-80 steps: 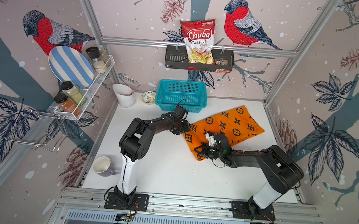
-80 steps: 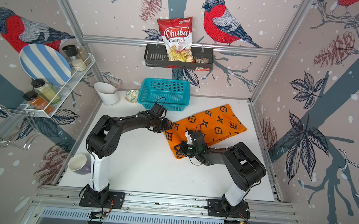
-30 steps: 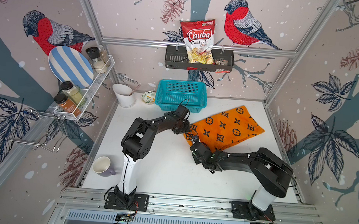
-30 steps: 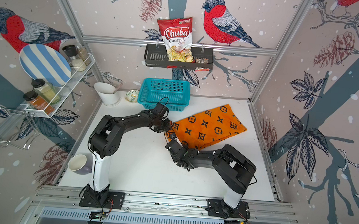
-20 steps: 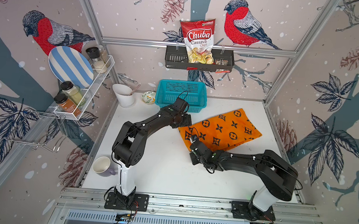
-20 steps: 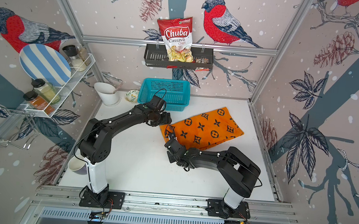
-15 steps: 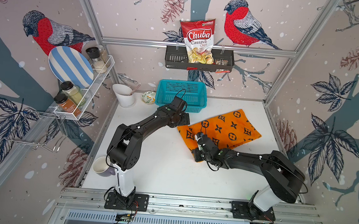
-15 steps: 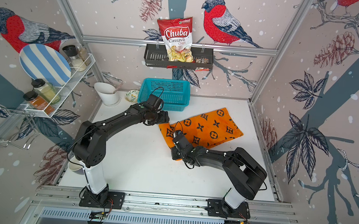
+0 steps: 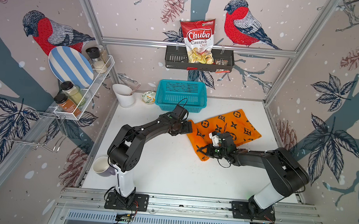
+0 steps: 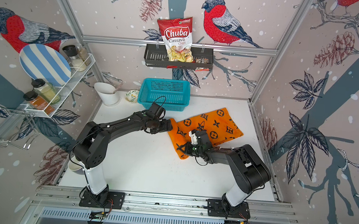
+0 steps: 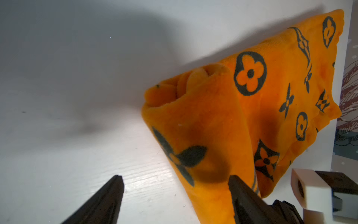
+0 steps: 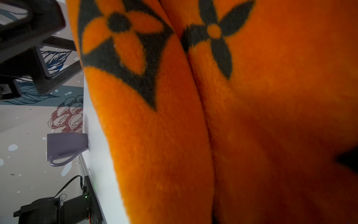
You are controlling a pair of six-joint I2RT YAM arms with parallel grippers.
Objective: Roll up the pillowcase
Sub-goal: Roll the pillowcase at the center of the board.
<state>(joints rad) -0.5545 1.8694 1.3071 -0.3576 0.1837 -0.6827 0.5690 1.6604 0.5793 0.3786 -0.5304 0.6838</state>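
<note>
Left tool [image 9: 188, 126] lets go of the half-rolled pillowcase [image 9: 237, 126]; right tool [image 9: 206, 151] is on the roll.

A second ago the left tool's jaws were narrower. Now they stand wide apart at the roll's end nearest the teal basket [image 9: 166, 103], just in front of its right corner. The right tool, which was already at the cloth's edge, now sits over the roll's end farthest from the basket; fabric hides its jaws, so I cannot tell whether it grips. The pillowcase lies in front and to the right of the basket. Its rolled edge faces the open desk, and the flat part spreads away from the basket, its far corner near the side wall. In front of the basket, between the arms, the desk is bare and wide. The mug [image 9: 103, 165] is well apart.
</note>
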